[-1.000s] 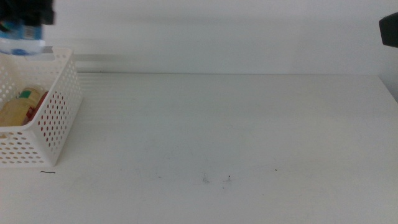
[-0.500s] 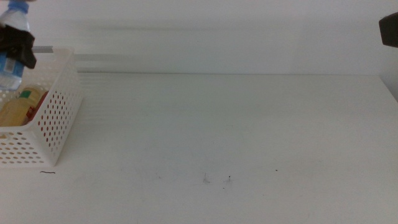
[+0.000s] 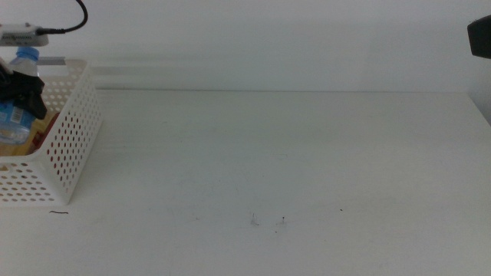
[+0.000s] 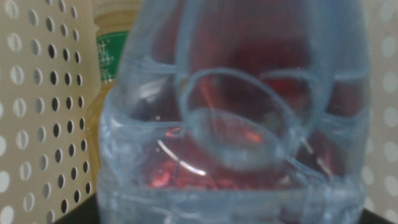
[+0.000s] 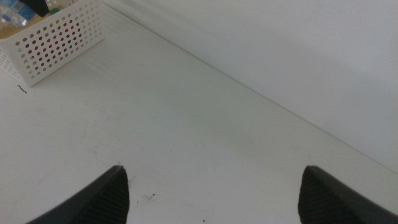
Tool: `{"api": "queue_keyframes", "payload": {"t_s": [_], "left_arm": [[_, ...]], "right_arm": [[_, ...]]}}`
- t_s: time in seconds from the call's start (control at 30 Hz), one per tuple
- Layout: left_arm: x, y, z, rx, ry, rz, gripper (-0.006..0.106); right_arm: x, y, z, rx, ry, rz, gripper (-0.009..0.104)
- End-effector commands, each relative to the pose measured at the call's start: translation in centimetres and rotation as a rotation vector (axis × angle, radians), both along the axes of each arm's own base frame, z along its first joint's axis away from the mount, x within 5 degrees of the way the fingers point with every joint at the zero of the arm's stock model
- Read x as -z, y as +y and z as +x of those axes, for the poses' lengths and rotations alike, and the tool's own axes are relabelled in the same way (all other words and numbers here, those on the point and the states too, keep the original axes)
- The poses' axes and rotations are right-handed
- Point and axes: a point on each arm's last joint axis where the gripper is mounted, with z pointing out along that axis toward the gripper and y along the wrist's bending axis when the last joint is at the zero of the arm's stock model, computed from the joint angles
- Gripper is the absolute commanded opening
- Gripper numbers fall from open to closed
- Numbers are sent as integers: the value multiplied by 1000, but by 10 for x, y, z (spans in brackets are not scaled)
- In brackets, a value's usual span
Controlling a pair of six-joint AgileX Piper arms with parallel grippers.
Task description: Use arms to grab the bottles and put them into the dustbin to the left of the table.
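My left gripper [image 3: 21, 86] is at the far left, shut on the small clear water bottle [image 3: 12, 116], and holds it tilted inside the white perforated dustbin [image 3: 70, 130]. The bottle's blue cap [image 3: 27, 55] sticks up above the rim. In the left wrist view the water bottle [image 4: 236, 124] fills the picture. The red can shows through it, and the yellow tea bottle [image 4: 112, 43] with its green label lies behind, against the dustbin wall [image 4: 37, 124]. My right gripper [image 5: 212, 169] is open and empty, high over the white table [image 3: 291, 153].
A dark part of the right arm [image 3: 480, 35] shows at the upper right edge of the middle view. The dustbin also shows in the right wrist view [image 5: 59, 40]. A few tiny dark specks [image 3: 268, 221] mark the table near the front.
My left gripper has come down with the water bottle, from above the dustbin's rim to inside it. The right arm has not moved.
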Motion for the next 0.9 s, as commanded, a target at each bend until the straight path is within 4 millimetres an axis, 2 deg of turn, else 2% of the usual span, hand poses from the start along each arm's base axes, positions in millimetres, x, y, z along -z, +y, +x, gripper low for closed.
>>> {"api": "queue_keyframes", "payload": {"t_s": [0.0,0.1,0.13,0.2,0.33,0.43,0.53,0.63,0.73,0.87], "left_arm": [[-6,1,2,-2,-40,3,62],[-4,1,2,-3,-31,8,91],[-4,1,2,-6,-28,-2,94],[-4,-1,0,-7,-9,-20,94],[-20,-4,-9,-68,13,-47,94],[-38,-12,-18,-78,-3,-53,94],[-63,-28,-31,-69,-46,-44,94],[-87,-58,-49,-15,-123,-53,94],[-106,-111,-72,124,-259,-94,94],[-131,-176,-113,234,-515,-84,94]], "right_arm": [[-3,-1,-1,-2,-21,6,93],[-3,-1,-1,-3,-22,7,93],[-3,-1,-1,-3,-22,7,93],[-3,-1,-1,-3,-22,7,93],[-3,-1,-1,-3,-22,7,93],[-3,-1,-1,-3,-22,7,93],[-3,-1,-1,-3,-22,7,93],[-3,-1,-1,-3,-22,7,93],[-3,-1,-1,-3,-22,7,93],[-3,-1,-1,-3,-22,7,93]]}}
